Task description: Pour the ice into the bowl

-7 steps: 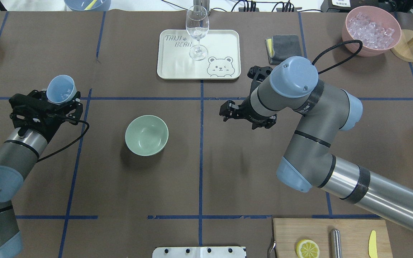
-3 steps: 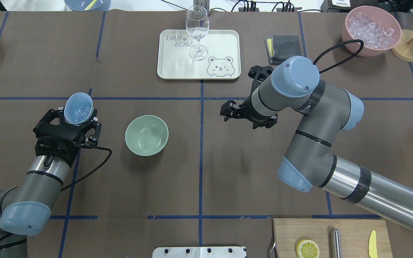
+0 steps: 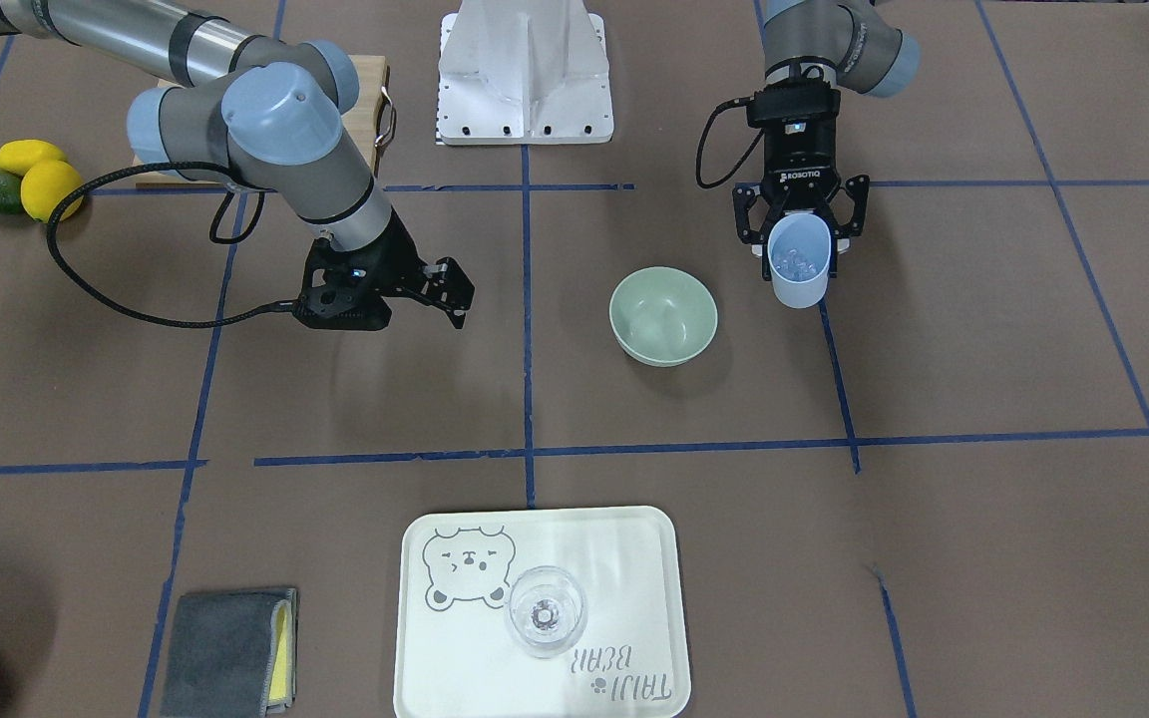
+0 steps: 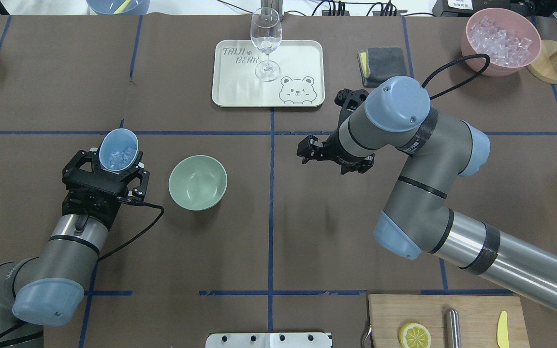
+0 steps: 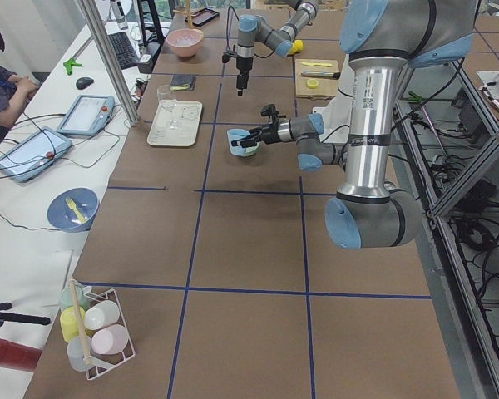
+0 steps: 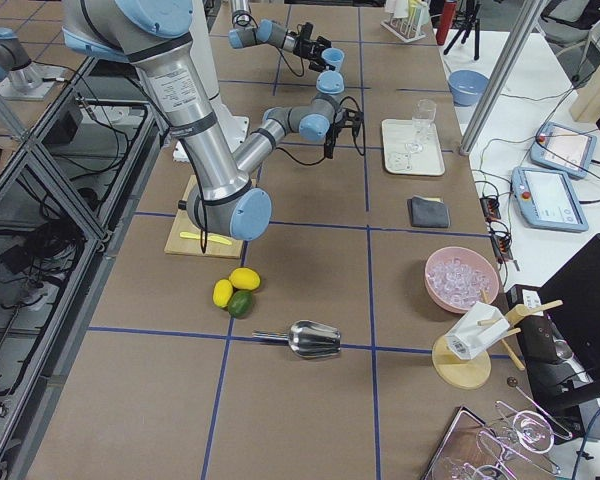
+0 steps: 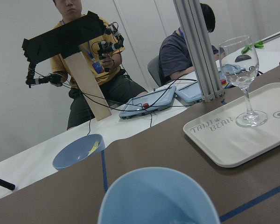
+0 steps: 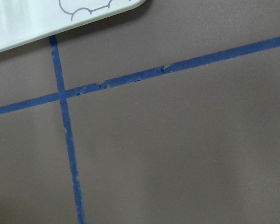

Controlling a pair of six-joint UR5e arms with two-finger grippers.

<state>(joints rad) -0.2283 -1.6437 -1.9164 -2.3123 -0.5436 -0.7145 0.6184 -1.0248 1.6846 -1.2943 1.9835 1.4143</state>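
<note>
My left gripper [image 4: 118, 163] is shut on a pale blue cup [image 4: 119, 150], held upright above the table just left of the bowl. Several small clear ice cubes [image 4: 122, 155] lie inside the cup and also show in the front view [image 3: 793, 262]. The sage-green bowl [image 4: 197, 182] stands empty on the brown mat; in the front view the bowl [image 3: 662, 314] is left of the cup [image 3: 800, 263] and the left gripper [image 3: 800, 237]. My right gripper [image 4: 305, 149] hovers open and empty right of the bowl, to the right of the centre tape line.
A white bear tray [image 4: 302, 58] with a wine glass [image 4: 265, 42] is at the back centre. A pink bowl of ice [image 4: 500, 41] and a grey cloth [image 4: 382, 64] are back right. A cutting board [image 4: 445, 319] with a lemon slice is front right.
My left arm has carried the cup to the right and slightly nearer, toward the bowl, with the cup turning more upright. The right arm has barely moved.
</note>
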